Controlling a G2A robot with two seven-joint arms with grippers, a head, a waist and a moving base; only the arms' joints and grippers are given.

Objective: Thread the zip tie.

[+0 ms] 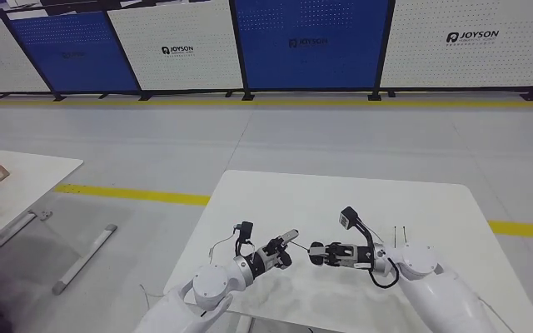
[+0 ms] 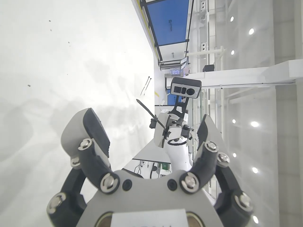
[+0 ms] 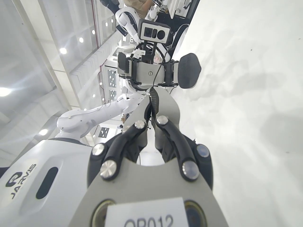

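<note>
White table (image 1: 333,200), grey floor (image 1: 250,141) beyond. Right gripper (image 3: 151,103) pinches zip tie (image 3: 154,96); left gripper (image 2: 149,121) spread, just opposite it.

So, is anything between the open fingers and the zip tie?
Nothing: in the left wrist view, only bare table shows between the left fingers and the zip tie held by the right fingers.

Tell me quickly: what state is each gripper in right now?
Left gripper: open, holding nothing.
Right gripper: closed on the zip tie.

Smooth matt white table (image 1: 333,196); ridged black plastic zip tie (image 2: 148,111)
</note>
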